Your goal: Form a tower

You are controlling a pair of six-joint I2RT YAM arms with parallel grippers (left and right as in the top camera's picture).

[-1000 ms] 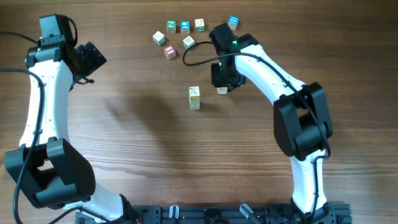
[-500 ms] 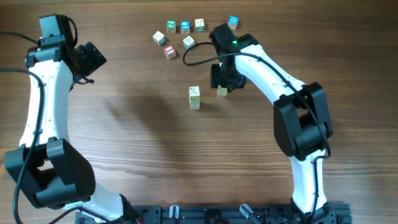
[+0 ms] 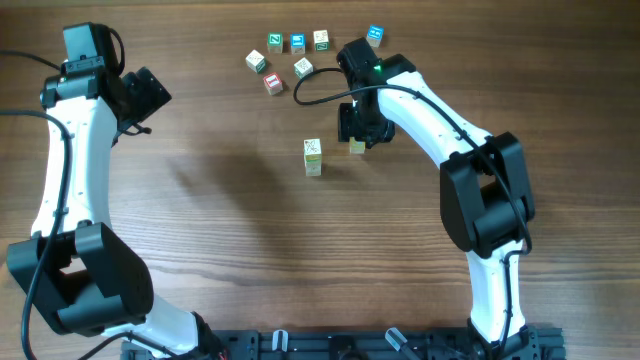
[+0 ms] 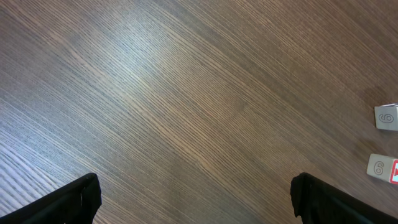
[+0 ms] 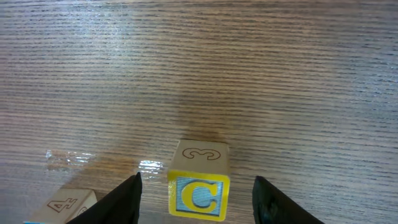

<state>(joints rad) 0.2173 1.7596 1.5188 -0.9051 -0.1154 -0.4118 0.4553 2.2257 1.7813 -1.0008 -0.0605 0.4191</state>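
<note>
Right gripper (image 5: 196,186), jaws parted, straddling untouched yellow C cube (image 5: 199,194) near tower (image 3: 313,158); left gripper (image 4: 196,200) spread wide

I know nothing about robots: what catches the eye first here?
The right gripper hangs open astride a yellow C cube that stands on the wooden table, just right of a short tower of letter cubes. Loose letter cubes lie scattered beyond, and the left gripper is open far off to the left.
</note>
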